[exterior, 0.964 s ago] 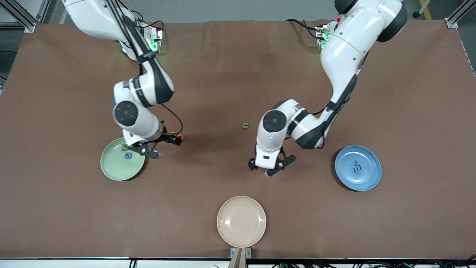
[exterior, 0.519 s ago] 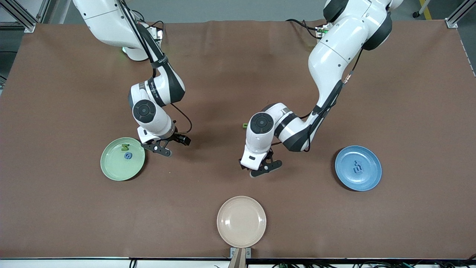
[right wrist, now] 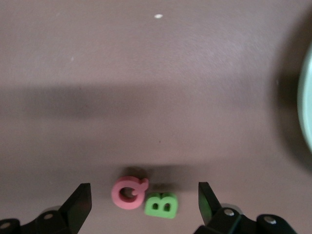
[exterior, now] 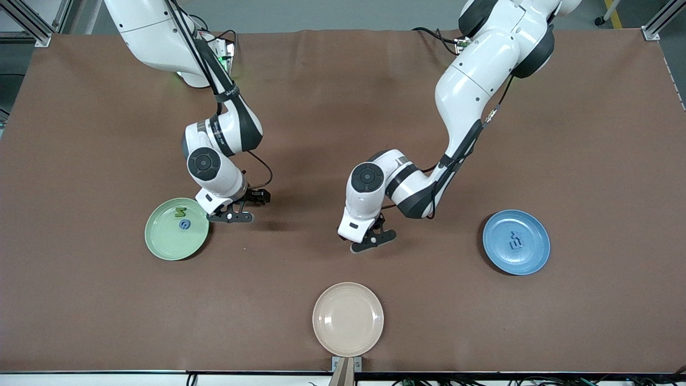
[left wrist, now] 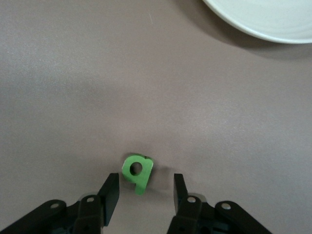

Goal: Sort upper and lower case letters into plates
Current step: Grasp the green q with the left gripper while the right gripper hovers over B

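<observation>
We keep the left tool (left wrist: 142, 192) centred on the green b (left wrist: 137, 172) lying on the counter (exterior: 343, 107), jaws released but narrowing, and clench squarely. The right tool (right wrist: 144, 202) hangs spread over red Q (right wrist: 128, 192) and green B (right wrist: 161, 205). The pale green plate (exterior: 161, 244) holds N (exterior: 180, 212) and G (exterior: 185, 225); the blue plate (exterior: 530, 260) holds two blue letters (exterior: 515, 240); the cream plate (exterior: 348, 319) holds nothing.

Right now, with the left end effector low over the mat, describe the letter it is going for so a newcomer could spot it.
Start at the cream-beige plate nearest the front camera; the left end effector is over the bare brown mat just farther from the camera than that plate. Between its open fingers lies a small green letter b. It lies alone on the mat, unlike the red Q and green B paired under the right end effector.
</observation>
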Robot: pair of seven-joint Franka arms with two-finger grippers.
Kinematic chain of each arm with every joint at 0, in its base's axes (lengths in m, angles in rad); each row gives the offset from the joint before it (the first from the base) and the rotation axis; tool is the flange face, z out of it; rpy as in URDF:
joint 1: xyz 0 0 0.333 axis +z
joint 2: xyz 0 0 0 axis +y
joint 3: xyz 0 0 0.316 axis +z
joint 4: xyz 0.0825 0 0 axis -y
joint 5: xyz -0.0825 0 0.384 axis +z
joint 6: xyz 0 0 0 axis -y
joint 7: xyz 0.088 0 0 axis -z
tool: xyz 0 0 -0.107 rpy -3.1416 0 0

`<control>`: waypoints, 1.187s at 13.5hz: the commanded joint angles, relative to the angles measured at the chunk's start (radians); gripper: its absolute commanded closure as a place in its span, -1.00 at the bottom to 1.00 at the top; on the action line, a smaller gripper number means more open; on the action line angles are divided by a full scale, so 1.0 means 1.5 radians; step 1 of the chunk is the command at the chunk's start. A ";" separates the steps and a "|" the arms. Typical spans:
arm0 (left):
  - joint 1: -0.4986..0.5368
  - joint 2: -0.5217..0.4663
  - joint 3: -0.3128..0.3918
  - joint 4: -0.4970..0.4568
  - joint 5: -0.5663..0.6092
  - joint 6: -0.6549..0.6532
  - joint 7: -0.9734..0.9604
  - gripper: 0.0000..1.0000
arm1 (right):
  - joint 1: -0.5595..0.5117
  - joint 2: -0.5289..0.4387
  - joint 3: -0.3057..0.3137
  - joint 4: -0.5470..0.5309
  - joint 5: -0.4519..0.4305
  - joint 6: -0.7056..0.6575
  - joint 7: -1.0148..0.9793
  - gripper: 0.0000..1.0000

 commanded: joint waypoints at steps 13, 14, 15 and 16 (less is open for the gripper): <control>0.013 -0.008 0.010 0.017 -0.019 -0.053 0.005 0.87 | -0.033 -0.030 0.022 -0.064 0.005 0.063 -0.494 -0.94; 0.036 -0.039 0.010 0.009 -0.027 -0.071 0.007 0.87 | -0.035 -0.035 0.022 -0.065 0.006 0.063 -0.532 -0.96; 0.071 -0.072 0.001 -0.022 -0.028 -0.093 0.009 0.88 | -0.035 -0.040 0.021 -0.066 0.006 0.063 -0.561 -0.99; 0.095 -0.111 -0.010 -0.057 -0.028 -0.114 0.014 0.87 | -0.034 -0.042 0.021 -0.066 0.006 0.063 -0.582 -0.99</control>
